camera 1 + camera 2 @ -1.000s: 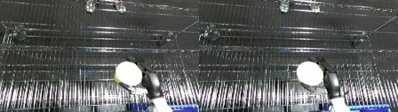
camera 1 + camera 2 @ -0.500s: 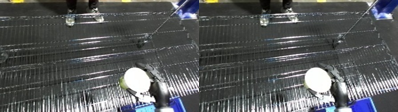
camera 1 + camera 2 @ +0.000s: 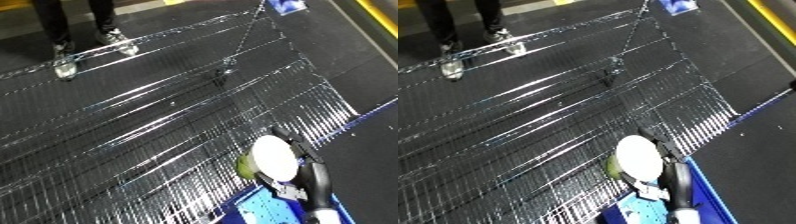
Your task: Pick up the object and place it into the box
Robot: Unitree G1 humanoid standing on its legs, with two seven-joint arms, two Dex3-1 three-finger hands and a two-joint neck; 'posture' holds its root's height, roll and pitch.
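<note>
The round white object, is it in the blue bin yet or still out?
Out. The round white object is held up in the right hand, above the wire rack; the blue bin sits below it at the bottom edge.

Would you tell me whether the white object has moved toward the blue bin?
Yes: the white object in the right hand, previously against the wire rack, now sits at the blue bin rim.

The right hand (image 3: 300, 150) is raised in the lower right of the view, its black fingers curled round a pale round object (image 3: 271, 159). The forearm rises from the bottom edge, tilted slightly left towards the hand. The left hand does not show.
</note>
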